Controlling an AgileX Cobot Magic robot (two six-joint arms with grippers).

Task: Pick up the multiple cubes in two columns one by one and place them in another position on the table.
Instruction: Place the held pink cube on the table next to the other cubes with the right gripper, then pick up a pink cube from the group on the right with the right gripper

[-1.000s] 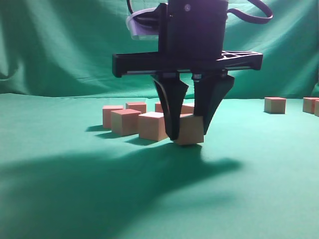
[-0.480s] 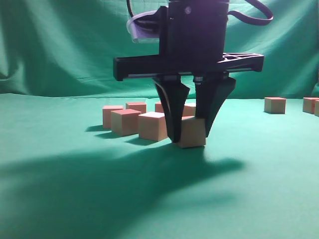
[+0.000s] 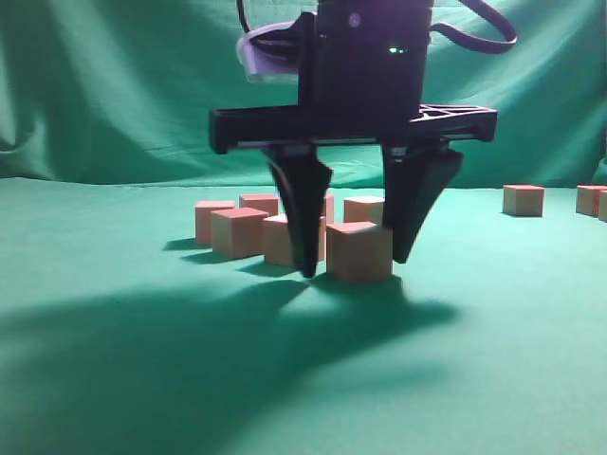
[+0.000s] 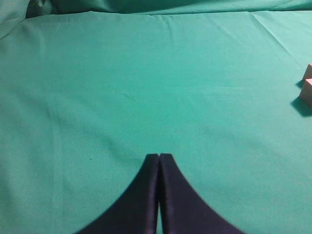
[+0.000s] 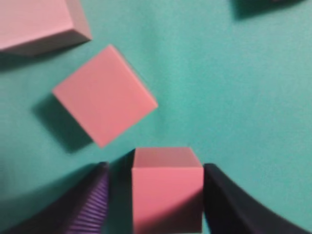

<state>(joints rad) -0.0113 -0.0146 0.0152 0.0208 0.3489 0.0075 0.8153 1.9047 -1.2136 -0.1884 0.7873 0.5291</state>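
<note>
Exterior view first: the right gripper [image 3: 351,261] hangs low over the table [image 3: 114,379], jaws spread, and a cube [image 3: 359,251] sits flat on the cloth between them. There's a clear gap on the left finger's side, and the right finger stands just beside the cube's edge. Nothing is gripped; the cube rests on its own.

Right behind it, a cluster of cubes [image 3: 239,230] stands close together, just left of the open jaws. Far off to the right, a lone cube [image 3: 524,200] sits near the backdrop [image 3: 114,85], with another [image 3: 590,200] at the frame's edge.

Right wrist view now: the same cube [image 5: 167,187] sits square between the two fingers, green showing on the left side, the right finger just beside it. A tilted neighbour [image 5: 104,95] lies near, ahead of it, apart.

Left wrist view: the left gripper [image 4: 159,157] has its fingertips pressed together, holding nothing, over bare cloth. Two cube corners [image 4: 307,87] peek in at the right edge, well apart from it.
</note>
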